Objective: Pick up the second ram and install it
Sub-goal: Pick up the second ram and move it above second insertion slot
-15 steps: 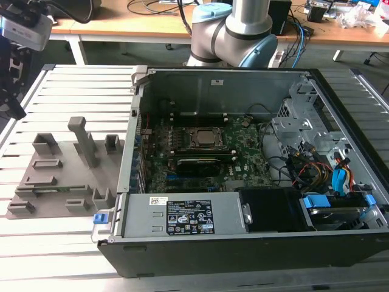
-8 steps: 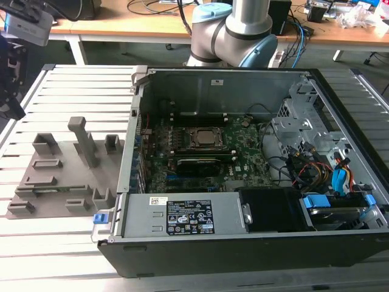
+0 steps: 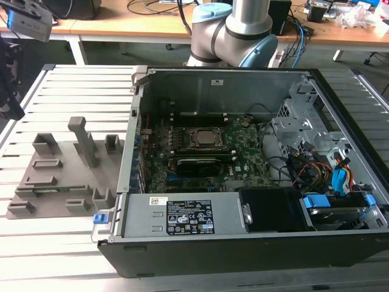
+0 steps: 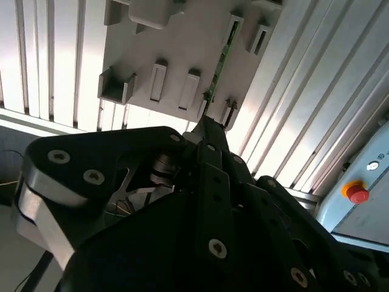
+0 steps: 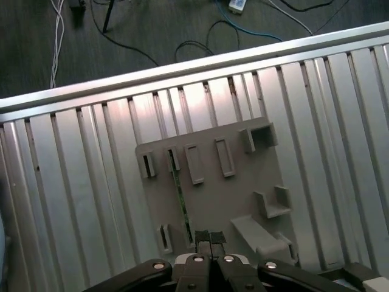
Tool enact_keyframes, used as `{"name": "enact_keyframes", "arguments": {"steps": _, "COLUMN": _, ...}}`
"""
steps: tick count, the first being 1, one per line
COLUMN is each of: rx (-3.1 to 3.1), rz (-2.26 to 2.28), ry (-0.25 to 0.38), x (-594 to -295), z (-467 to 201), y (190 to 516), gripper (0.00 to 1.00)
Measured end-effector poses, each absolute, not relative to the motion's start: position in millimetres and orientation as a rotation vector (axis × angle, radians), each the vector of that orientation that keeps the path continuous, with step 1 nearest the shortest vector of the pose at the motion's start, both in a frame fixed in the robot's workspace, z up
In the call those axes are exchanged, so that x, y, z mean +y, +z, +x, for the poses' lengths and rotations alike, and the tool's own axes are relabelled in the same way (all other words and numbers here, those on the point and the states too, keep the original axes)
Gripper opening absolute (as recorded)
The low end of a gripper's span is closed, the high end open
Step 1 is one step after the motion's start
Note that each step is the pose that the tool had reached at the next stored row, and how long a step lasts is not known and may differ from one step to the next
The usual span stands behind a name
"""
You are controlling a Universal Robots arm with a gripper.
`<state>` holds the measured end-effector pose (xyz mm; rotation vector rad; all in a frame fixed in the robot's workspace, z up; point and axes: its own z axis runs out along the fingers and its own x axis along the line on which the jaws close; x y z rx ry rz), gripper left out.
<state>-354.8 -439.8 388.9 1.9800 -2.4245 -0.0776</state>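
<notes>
Slim green ram (image 5: 180,194) in slotted grey holder (image 5: 243,185)

Arm (image 3: 234,27): silver-grey tubular body with pale blue joint caps.
Gripper (image 4: 206,129): matte black linkage bars are listed, fastened with round silver screw heads, in the second wrist view. A light grey rounded bracket (image 4: 51,182) with two screws is mounted alongside.
</notes>
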Motion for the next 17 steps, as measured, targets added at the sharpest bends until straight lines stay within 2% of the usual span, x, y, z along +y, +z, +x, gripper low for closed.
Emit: {"name": "enact_keyframes", "arguments": {"steps": 17, "rx": -2.249, "rz": 2.171, "ry": -0.076, "x": -439.8, "z": -354.7, "y": 388.8, "gripper": 0.11}}
